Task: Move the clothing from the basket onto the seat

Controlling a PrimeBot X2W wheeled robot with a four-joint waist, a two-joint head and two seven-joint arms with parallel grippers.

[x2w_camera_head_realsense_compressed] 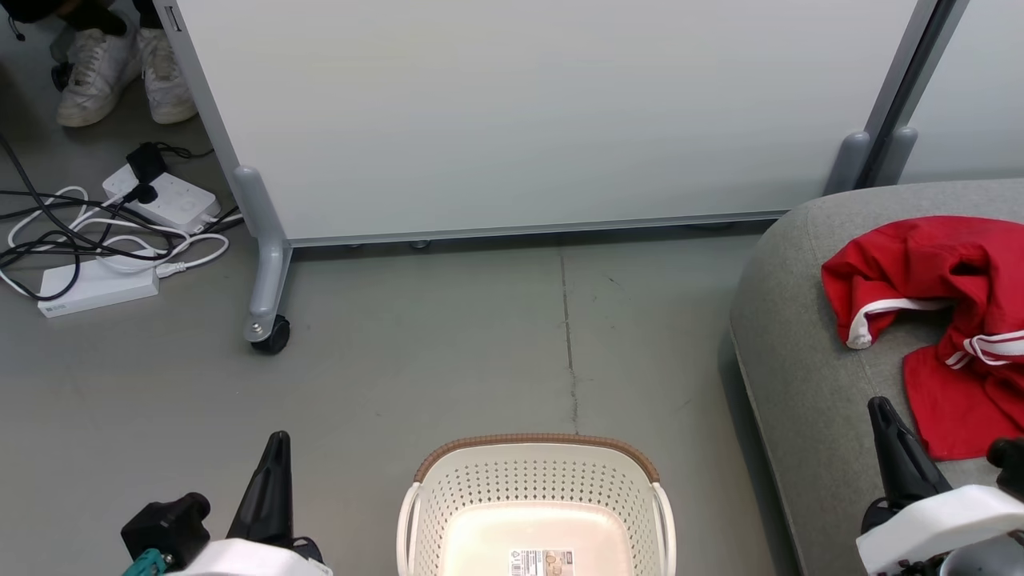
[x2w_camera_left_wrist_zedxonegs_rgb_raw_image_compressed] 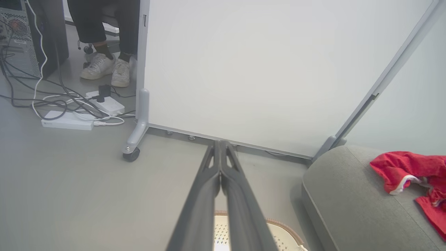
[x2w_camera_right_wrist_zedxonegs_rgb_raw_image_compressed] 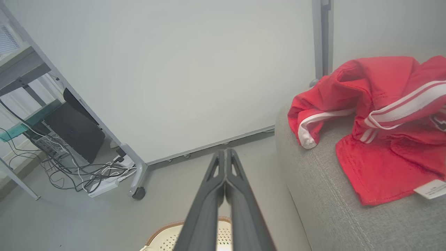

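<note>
We see our left gripper closed, its two dark fingers pressed together at the tips and gripping nothing. Our right gripper is the same, fingers shut against each other and empty. The clothing, red with white stripes and trim, lies crumpled on the seat. In the right wrist view it sits to the right of the right fingers, about level with their tips and apart from them, and a white tag at the hem lies farther right. From the left fingers the red heap lies well off to the right, on the same grey cushion. The basket stands on the floor between the two grippers in the head view, and under the lower part of the fingers in both wrist views. Its pale bottom shows, with a label on it. Ahead of both sets of fingertips stands a white panel on a grey leg with a caster. Left of the left fingers lie power strips and tangled cables, and beyond those a person's white shoes
</note>
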